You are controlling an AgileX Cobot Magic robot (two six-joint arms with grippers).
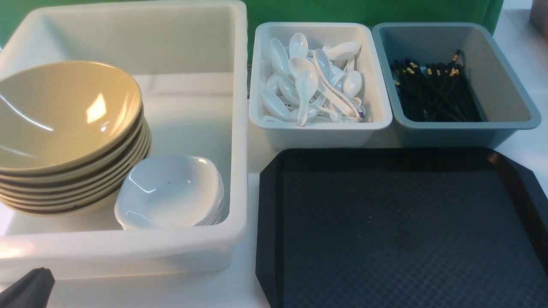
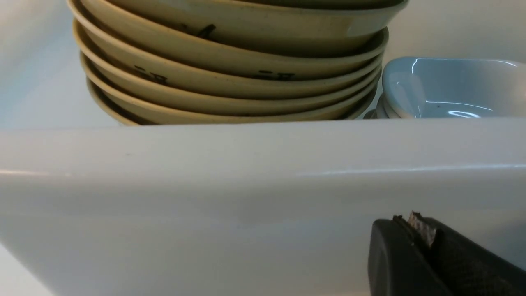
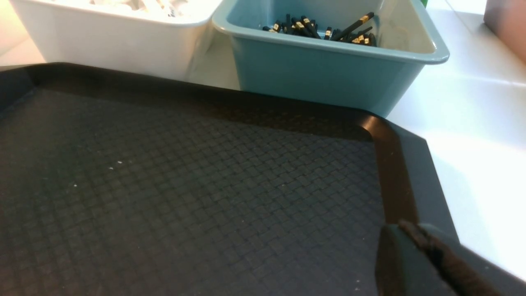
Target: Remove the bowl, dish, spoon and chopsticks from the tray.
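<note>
Tray bare across all of its textured floor, near right on the bench; nothing left on it to lift, so judged cleared, with only the parting moves open to error.

Left hand: fingers pressed together, gripping nothing, low at the near left and close outside the near wall of the big white tub. Seen only as a dark tip at the near-left corner of the front view.

Right hand: also closed on nothing, poised low over the near-right part of the tray, close to its rim. Not visible in the front view.

Outward from the left hand: past the tub wall, stacked bowls, top one tipped toward the near side, and small white dishes just to their right. Touching or merely beside: cannot tell. Farther right, spoons heaped in the small white tub; chopsticks piled in the grey-blue tub, both tubs just beyond the tray's far edge.

Risks, as judged:
- Any forward push by the left hand: a knock on the tub wall, enough to jolt the leaning stack and slide the top bowl onto the dishes.
- Any drop or sideways drag by the right hand: fingers catching the raised rim, shoving the tray into the two far tubs.
- Safest: lift both hands straight up before pulling back.
</note>
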